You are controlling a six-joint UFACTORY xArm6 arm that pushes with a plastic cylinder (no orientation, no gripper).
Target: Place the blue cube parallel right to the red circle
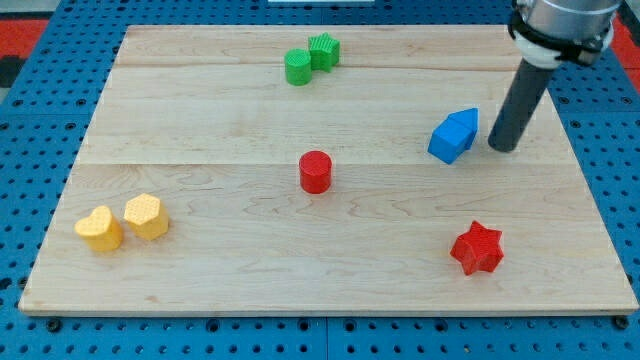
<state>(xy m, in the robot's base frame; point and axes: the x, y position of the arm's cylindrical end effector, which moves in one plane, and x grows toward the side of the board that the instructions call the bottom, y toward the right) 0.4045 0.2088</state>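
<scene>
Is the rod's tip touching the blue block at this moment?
Apart. In the camera view, a thin strip of bare wood shows between my tip and the blue cube; the tip stands just to the cube's right.

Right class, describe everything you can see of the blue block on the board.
The blue block is a bright blue, matte, plastic-looking plain cube. It rests on the wooden board, toward the view's right, higher up and well right of the red cylinder. My tip stands just to its right, close, contact unclear. A blue triangular block sits right against it, at its upper right.
</scene>
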